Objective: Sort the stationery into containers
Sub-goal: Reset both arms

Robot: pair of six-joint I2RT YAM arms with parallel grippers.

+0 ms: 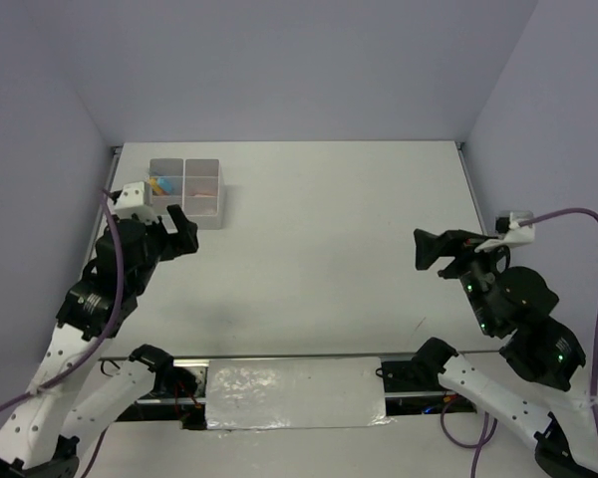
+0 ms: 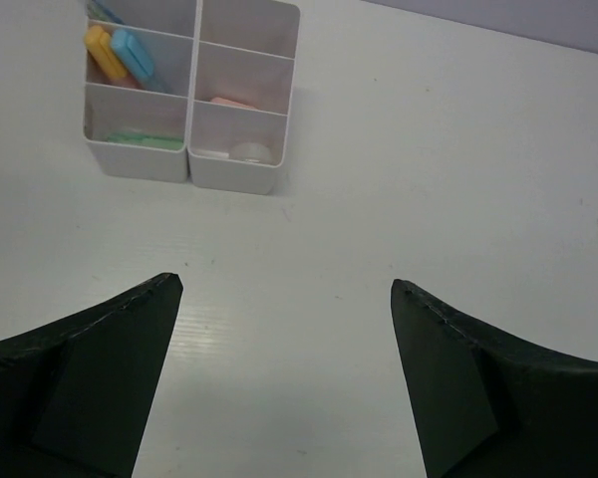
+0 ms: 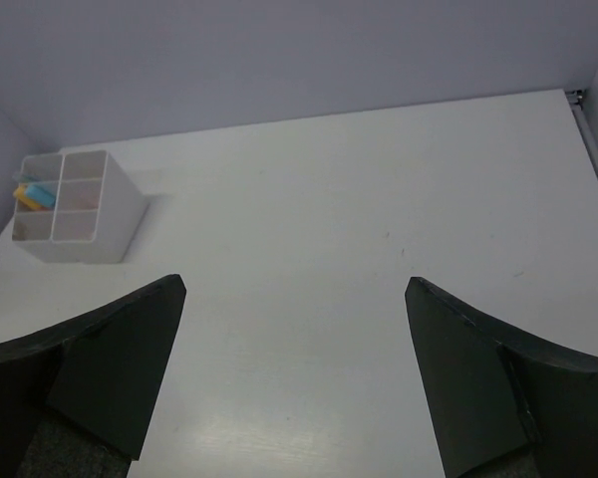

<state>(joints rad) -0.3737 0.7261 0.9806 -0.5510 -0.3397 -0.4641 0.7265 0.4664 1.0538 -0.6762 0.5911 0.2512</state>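
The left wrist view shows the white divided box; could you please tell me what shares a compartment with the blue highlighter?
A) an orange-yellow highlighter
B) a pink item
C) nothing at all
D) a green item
A: the orange-yellow highlighter lies right beside the blue highlighter in one compartment of the white box, while the green item and the pink item sit in other compartments.

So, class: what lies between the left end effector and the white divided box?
Nothing: in the left wrist view, only bare table separates the left end effector from the white divided box.
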